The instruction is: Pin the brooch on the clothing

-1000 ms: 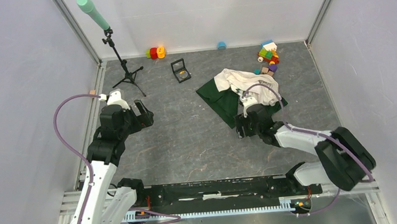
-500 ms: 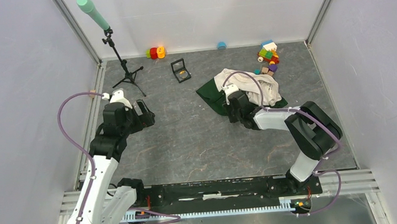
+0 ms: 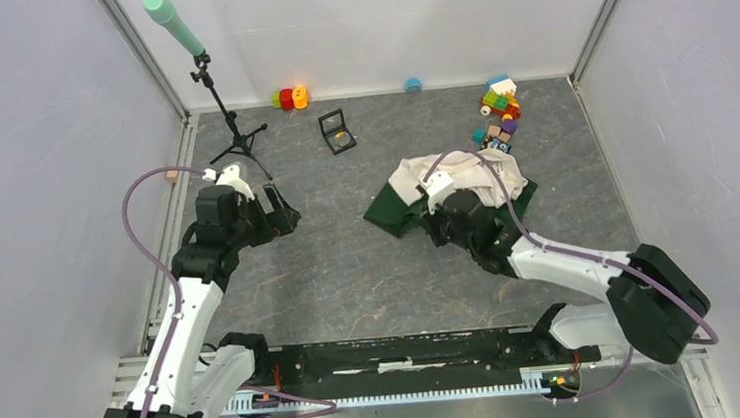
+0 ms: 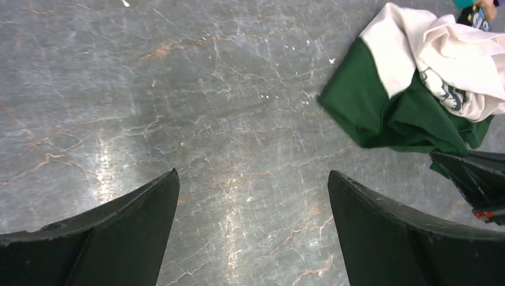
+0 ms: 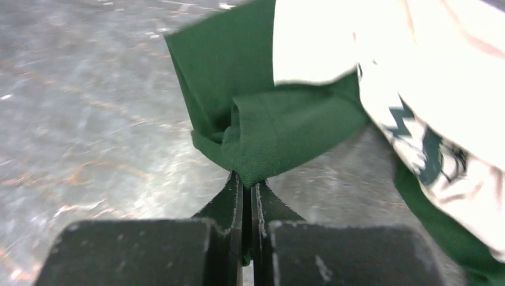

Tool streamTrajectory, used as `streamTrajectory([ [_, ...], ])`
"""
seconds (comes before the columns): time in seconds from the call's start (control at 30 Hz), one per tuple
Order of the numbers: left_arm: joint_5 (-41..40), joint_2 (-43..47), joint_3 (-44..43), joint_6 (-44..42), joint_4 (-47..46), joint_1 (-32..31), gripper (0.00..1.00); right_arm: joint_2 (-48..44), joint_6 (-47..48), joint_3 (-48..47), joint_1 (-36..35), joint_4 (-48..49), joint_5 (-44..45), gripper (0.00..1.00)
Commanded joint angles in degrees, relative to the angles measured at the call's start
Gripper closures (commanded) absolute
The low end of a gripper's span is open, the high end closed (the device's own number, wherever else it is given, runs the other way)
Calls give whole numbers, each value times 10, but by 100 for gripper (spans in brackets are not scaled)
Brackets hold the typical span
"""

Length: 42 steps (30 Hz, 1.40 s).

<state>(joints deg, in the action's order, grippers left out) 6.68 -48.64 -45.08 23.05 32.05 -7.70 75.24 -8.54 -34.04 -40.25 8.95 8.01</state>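
Between the black fingers of the right gripper (image 5: 247, 189), pressed tight together, a soft fold of dark green knit is pinched. It belongs to the clothing (image 5: 309, 53), whose cream body lies crumpled just behind. That arm stretches low and forward over the glossy, grey-veined table (image 3: 351, 270). The left gripper (image 4: 251, 176) hangs over bare tabletop with its wedge-shaped fingers spread wide, holding nothing, the arm bent at the elbow. The brooch (image 3: 342, 140), a small dull round disc, sits in a black square box (image 3: 329, 120) near the back wall, well apart from the clothing.
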Motion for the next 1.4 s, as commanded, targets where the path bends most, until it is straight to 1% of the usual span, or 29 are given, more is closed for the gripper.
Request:
streamTrajectory([
  [0.0,66,-25,1,-16,-24,4,0,-47,1,45,-64,44,-26,100],
  [0.2,76,-39,-3,-15,-19,4,0,-40,-33,51,-208,100,-4,100],
  [0.37,67,-27,-1,-15,-18,4,0,10,-48,3,-344,146,35,100],
  [0.43,65,-24,0,-15,-19,4,0,28,-47,-23,-389,160,55,100],
  [0.53,61,-25,0,-15,-17,4,0,40,-56,-51,-423,170,80,100],
  [0.6,59,-26,2,-14,-17,3,0,34,-61,-60,-425,161,92,99],
  [0.7,55,-28,4,-7,-18,2,0,7,-51,-77,-425,100,157,63],
  [0.73,54,-30,5,0,-18,1,0,-5,-43,-82,-425,75,185,50],
  [0.8,60,-31,11,20,-22,-10,0,-37,-42,-87,-424,9,273,28],
  [0.87,59,-26,31,51,-40,-35,0,-69,-41,-89,-419,-52,347,13],
  [0.9,55,-24,46,72,-55,-56,0,-85,-40,-88,-416,-77,377,8],
  [0.97,22,-18,85,111,-94,-106,0,-112,-52,-83,-401,-150,420,2],
  [1.0,0,-21,104,128,-112,-133,0,-125,-56,-77,-387,-173,423,2],
  [1.1,-62,-52,141,165,-140,-214,0,-156,-64,-46,-326,-220,388,2],
  [1.2,-112,-87,160,193,-147,-261,0,-183,-67,-4,-254,-230,320,2],
  [1.27,-149,-94,173,205,-150,-280,0,-198,-64,30,-211,-214,265,2],
  [1.37,-170,-94,199,216,-171,-289,0,-205,-55,63,-182,-175,207,2],
])
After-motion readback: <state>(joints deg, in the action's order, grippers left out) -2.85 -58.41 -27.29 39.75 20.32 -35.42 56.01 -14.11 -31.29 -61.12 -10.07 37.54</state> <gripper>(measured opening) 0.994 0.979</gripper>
